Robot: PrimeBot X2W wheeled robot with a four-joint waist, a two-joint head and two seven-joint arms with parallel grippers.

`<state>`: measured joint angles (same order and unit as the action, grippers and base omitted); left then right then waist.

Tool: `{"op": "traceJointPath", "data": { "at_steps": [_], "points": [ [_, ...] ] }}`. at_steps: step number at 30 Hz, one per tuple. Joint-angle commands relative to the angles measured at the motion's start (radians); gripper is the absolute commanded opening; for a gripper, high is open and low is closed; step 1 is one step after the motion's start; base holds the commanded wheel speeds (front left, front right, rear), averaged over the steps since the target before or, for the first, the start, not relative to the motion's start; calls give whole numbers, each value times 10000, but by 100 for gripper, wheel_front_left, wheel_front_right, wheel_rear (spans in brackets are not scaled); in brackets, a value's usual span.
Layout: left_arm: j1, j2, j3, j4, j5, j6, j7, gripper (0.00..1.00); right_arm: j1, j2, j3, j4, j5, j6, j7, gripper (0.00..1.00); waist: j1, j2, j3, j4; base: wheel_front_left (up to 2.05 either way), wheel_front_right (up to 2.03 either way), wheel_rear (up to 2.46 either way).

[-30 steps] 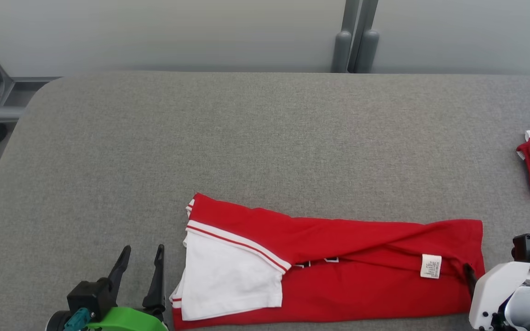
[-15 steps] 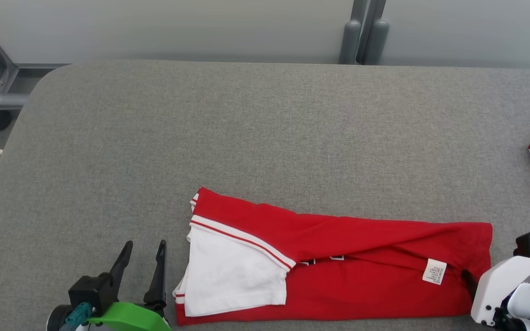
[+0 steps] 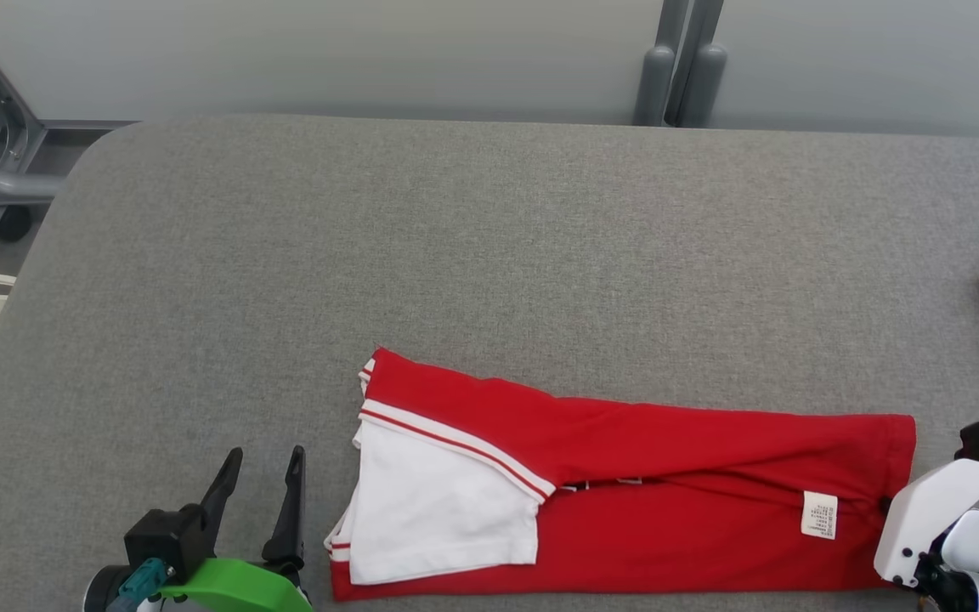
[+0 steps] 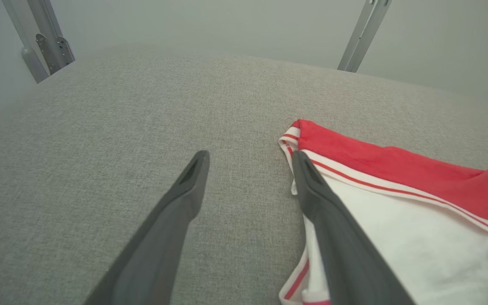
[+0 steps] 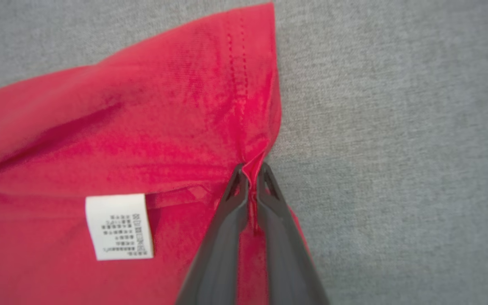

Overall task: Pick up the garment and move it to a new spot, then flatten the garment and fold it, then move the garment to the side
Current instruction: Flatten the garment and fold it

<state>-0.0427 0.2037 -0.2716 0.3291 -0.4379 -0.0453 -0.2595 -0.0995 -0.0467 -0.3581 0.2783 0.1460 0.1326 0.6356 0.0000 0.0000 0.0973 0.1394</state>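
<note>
One lengthwise fold appears done. Right tool pinches the hem of the garment; left tool stands wide, empty. Cross-fold and move aside remain.

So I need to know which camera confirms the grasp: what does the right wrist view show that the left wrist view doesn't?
Right wrist view: the right gripper shut on a pinched edge of the red garment, with a white care label close beside it. Left wrist view: the left gripper open and holding nothing, beside the white sleeve, plus metal frame posts at the back. Shared: the red garment lying on the grey table.
</note>
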Motion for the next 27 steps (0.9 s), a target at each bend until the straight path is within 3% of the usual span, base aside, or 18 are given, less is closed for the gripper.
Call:
{"op": "traceJointPath", "data": {
  "at_steps": [1,10,19,27],
  "points": [
    [-6,80,7,3,-46,-36,-44,100,52,-84,-254,104,-188,-40,-17,0,0,0,-33,-13,0,0,0],
    [58,102,-15,-18,-105,66,-48,100,-166,-81,-1608,-606,-804,-31,-61,0,0,0,-83,-73,0,0,0],
    [18,100,-41,-108,-53,175,-48,100,-102,-71,-3128,-2418,-1640,-31,548,0,0,0,-76,-124,0,0,0],
    [14,81,-68,-115,-57,168,-55,100,163,-63,-3500,-3630,-1741,-29,1280,0,0,0,-145,-124,0,0,0]
  ]
}}
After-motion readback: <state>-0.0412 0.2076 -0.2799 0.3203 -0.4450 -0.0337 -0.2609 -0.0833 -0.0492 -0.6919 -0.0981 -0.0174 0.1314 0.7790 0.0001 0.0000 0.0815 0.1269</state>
